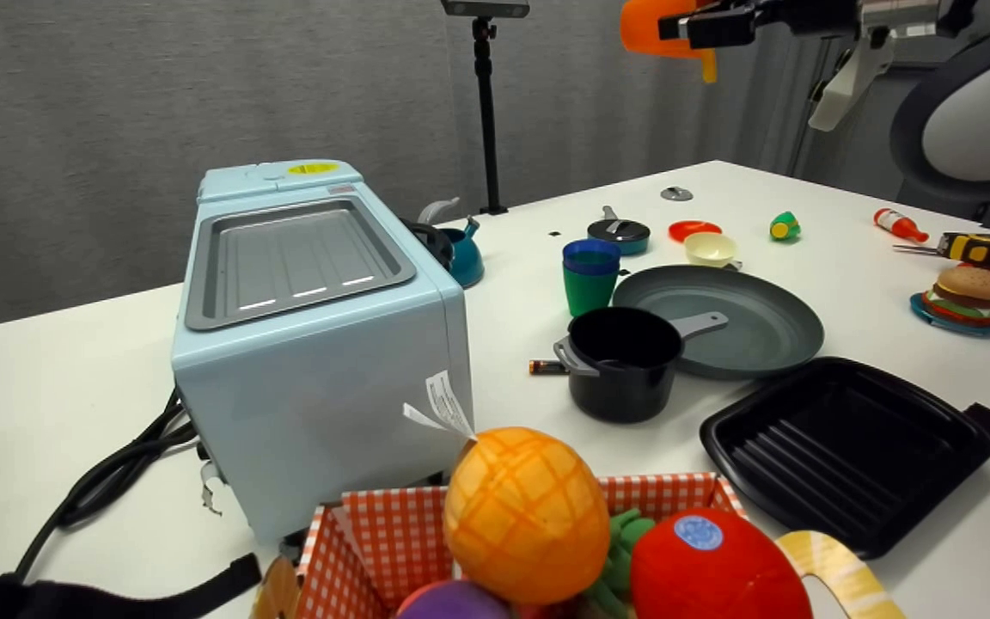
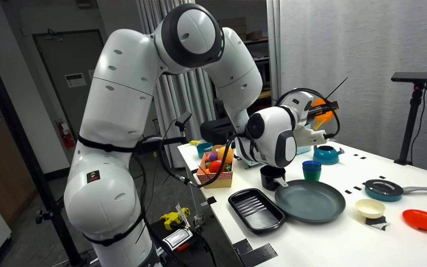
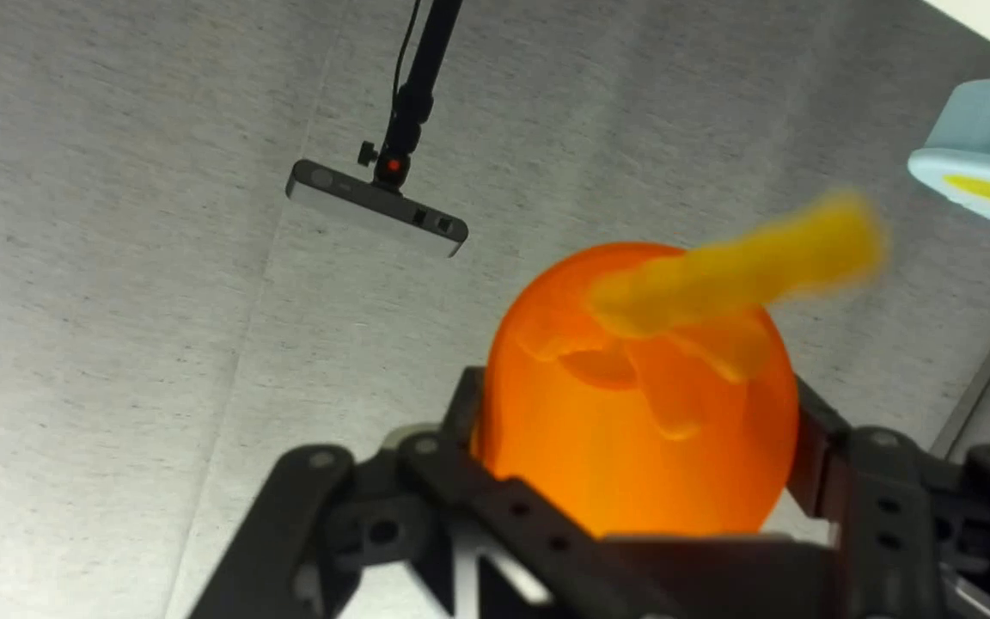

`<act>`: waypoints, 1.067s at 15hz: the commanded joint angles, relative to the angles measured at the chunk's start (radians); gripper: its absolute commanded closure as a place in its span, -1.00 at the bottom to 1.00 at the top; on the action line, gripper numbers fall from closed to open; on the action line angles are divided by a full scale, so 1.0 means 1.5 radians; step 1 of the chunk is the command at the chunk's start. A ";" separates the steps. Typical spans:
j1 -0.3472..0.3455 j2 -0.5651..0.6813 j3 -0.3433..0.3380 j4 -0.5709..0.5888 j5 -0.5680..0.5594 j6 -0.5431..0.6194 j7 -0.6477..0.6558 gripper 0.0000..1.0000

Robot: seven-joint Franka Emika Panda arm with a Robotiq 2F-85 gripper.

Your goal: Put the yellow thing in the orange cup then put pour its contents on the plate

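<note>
My gripper (image 1: 680, 30) is shut on the orange cup (image 1: 645, 26) and holds it high above the table. It also shows in an exterior view (image 2: 326, 106). In the wrist view the fingers (image 3: 641, 417) press on both sides of the cup (image 3: 624, 464), which is tilted over. The yellow thing (image 3: 753, 262) is in the cup, with one long finger-like part sticking out past the rim. That part hangs downward in both exterior views (image 1: 709, 67) (image 2: 318, 124). The dark grey plate (image 1: 753, 335) lies flat on the table, well below and apart from the cup.
A light blue appliance (image 1: 323, 395) stands on the table. A black pot (image 1: 624, 378), blue-green cups (image 1: 589, 279) and a black ridged tray (image 1: 847, 438) are close around the plate. A fruit basket (image 2: 215, 181) is at the edge. A camera stand (image 2: 415, 126) rises at the table's side.
</note>
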 commanded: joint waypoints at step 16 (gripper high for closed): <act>-0.015 -0.028 0.014 0.082 -0.005 0.008 0.018 -0.03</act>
